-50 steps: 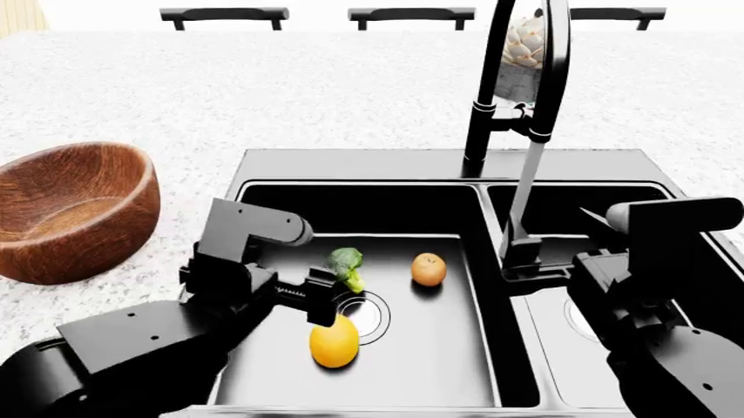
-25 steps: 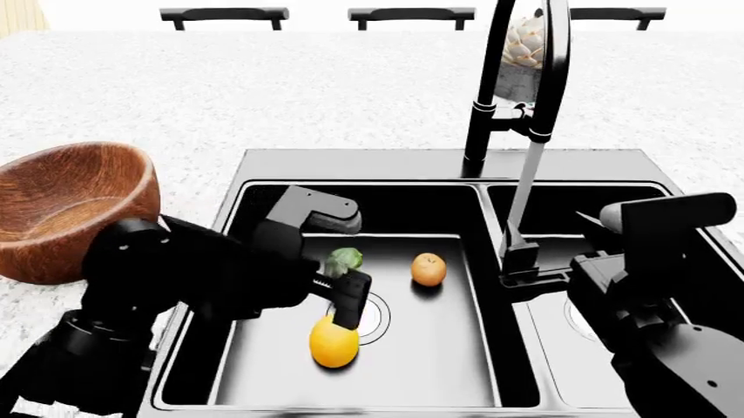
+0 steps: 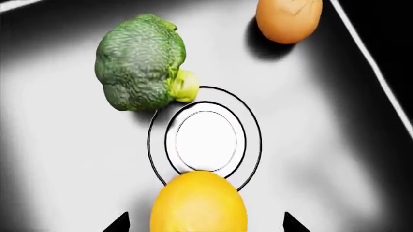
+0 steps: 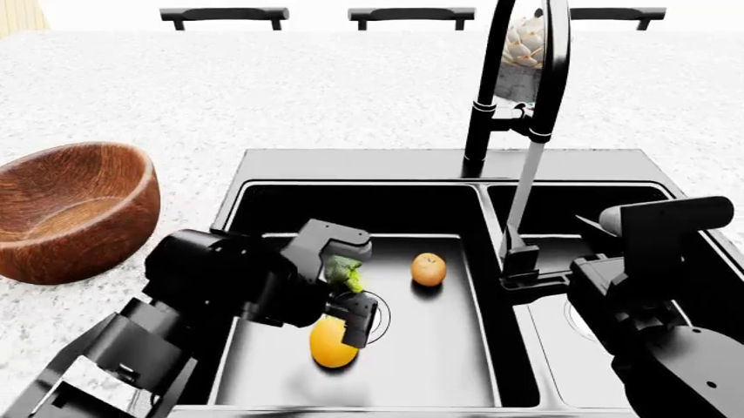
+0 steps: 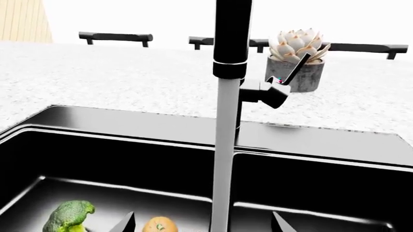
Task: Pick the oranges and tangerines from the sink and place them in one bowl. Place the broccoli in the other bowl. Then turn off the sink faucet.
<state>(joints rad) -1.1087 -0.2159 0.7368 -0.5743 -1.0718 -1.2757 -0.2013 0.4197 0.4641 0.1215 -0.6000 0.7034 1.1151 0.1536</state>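
Change: since the earlier frames the left arm has swung lower into the left basin, its left gripper [image 4: 348, 324] now above the yellow-orange fruit [image 4: 333, 343].
Left gripper: released; in the wrist view only the two finger tips [image 3: 119, 223] show at the frame edge, spread to either side of the fruit, apart from it.
Hidden: arm covers part of the broccoli [image 4: 343, 272] and the drain [image 3: 205, 140].
Tangerine: deeper orange fruit [image 4: 428, 269], right of the broccoli, cut off in the left wrist view.
Sink [image 4: 348, 165]: water stream [image 5: 223, 154] falls from the faucet [image 4: 524, 78] by the divider.
Right gripper [image 4: 537, 266]: over the right basin; its jaws are parted.
Wooden bowl [image 4: 72, 209]: on the counter, far left.
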